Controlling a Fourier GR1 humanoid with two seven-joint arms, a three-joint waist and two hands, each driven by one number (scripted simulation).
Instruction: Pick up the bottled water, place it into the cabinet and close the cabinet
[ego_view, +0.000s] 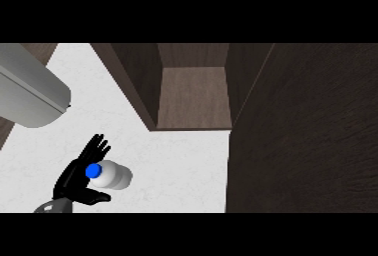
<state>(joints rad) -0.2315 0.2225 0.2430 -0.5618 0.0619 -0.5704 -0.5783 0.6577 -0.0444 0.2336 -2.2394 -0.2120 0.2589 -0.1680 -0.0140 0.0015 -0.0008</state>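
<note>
The bottled water (114, 176), white with a blue cap (92, 171), stands on the white counter (177, 165) at the lower left, seen from above. My left hand (74, 181) is against the bottle's left side. Its fingers (96, 146) point up and to the right in the view and its thumb (96, 198) sticks out to the right below the bottle, so the hand is open. The dark wooden cabinet (192, 95) is open at the upper middle, with nothing showing inside. Its door (303, 140) fills the right side of the view. My right hand does not show.
A large grey cylinder (29, 90) reaches in from the upper left edge, close to the view. Bare white counter lies between the bottle and the cabinet's opening. The open door forms a tall dark wall along the right.
</note>
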